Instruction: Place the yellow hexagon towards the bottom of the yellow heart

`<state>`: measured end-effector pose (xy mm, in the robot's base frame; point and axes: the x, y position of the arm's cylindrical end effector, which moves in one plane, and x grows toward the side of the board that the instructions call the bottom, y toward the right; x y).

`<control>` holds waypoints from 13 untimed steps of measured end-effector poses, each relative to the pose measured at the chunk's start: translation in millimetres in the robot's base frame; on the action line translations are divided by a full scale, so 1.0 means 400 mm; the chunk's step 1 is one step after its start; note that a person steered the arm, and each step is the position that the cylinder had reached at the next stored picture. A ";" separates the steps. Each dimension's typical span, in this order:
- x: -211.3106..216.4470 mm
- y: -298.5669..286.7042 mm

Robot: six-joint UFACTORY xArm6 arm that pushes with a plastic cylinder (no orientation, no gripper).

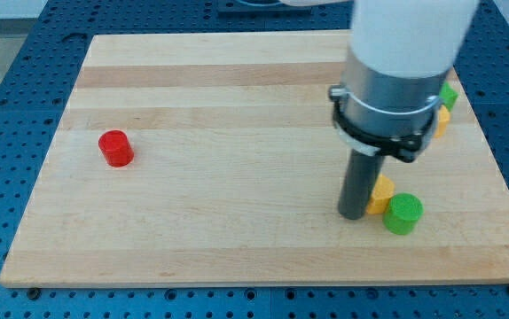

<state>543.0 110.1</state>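
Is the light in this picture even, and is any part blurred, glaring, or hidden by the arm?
In the camera view, light is soft and even, with no glare on the wooden board. The red cylinder and green cylinder look sharp and cast only faint shadows. The arm hides parts of some blocks at the view's right; my tip touches a partly hidden yellow block.

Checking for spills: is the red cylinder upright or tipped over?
Upright: the red cylinder shows its round flat top facing up, alone at the view's left, far from my tip.
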 end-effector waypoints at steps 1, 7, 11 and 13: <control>-0.029 0.091; -0.134 0.175; -0.188 0.209; -0.182 0.278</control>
